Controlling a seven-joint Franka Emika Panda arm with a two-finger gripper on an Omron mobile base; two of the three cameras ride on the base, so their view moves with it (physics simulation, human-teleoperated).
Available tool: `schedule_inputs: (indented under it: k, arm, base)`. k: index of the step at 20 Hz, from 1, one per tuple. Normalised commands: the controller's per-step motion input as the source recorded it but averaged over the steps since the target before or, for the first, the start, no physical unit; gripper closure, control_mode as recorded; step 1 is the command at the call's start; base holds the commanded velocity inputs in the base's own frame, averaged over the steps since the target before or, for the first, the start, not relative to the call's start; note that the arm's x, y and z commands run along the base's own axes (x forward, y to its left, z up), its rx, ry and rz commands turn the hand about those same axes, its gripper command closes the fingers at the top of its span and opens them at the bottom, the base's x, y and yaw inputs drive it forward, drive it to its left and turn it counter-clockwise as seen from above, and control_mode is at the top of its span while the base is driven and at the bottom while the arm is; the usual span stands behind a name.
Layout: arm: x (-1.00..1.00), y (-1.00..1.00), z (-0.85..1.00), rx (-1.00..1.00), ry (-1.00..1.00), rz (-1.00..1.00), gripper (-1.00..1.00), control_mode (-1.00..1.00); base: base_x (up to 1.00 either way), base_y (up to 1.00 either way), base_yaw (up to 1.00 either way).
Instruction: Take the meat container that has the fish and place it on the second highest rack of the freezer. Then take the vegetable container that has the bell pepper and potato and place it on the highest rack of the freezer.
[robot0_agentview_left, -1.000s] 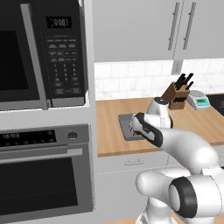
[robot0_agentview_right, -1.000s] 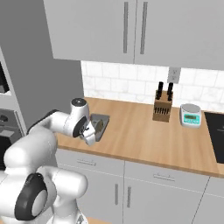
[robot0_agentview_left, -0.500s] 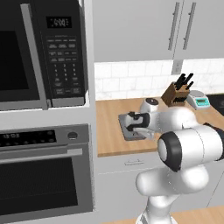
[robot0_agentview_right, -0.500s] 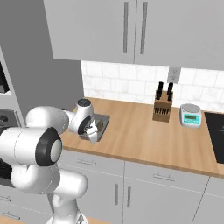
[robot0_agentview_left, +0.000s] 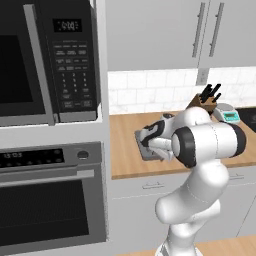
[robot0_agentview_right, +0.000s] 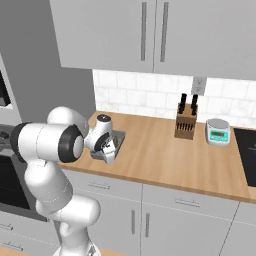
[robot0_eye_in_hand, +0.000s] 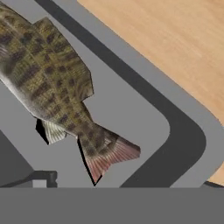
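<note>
The meat container (robot0_eye_in_hand: 179, 131) is a grey rectangular tray with rounded corners on the wooden counter. The brownish-olive fish (robot0_eye_in_hand: 52, 83) lies inside it, its reddish tail toward the near corner. My gripper (robot0_agentview_left: 150, 140) hovers just above the tray (robot0_agentview_left: 141, 147), pointing down into it, open with nothing between its fingers. One dark fingertip (robot0_eye_in_hand: 41, 178) shows over the tray floor beside the fish's tail. From the right side the gripper (robot0_agentview_right: 106, 150) covers the near end of the tray (robot0_agentview_right: 119, 139). The freezer and the vegetable container are out of view.
A knife block (robot0_agentview_right: 186, 122) and a small kitchen scale (robot0_agentview_right: 218, 131) stand at the back right of the counter. A black cooktop (robot0_agentview_right: 247, 155) lies at the far right. A microwave (robot0_agentview_left: 50, 65) and wall oven (robot0_agentview_left: 50, 200) fill the column left of the counter.
The arm has folded and its elbow has swung up in front of the cameras. The hand has shifted a little left over the tray. The jaws have stayed open.
</note>
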Motion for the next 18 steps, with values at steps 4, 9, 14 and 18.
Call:
schedule_inputs:
  k: [4,9,14,18]
  arm:
    - [-0.08,0.0,-0.44,0.0,0.0,-0.01,-1.0,-1.0]
    - [0.0,0.0,-0.49,0.0,0.04,-0.03,1.0,-1.0]
    - [-0.03,0.0,-0.21,0.0,0.0,-0.03,1.0,-1.0]
    - [-0.27,0.0,0.03,0.0,-0.01,0.0,1.0,-1.0]
  base:
    - [0.0,0.0,0.0]
    - [0.0,0.0,0.0]
    - [0.0,0.0,0.0]
    - [0.0,0.0,0.0]
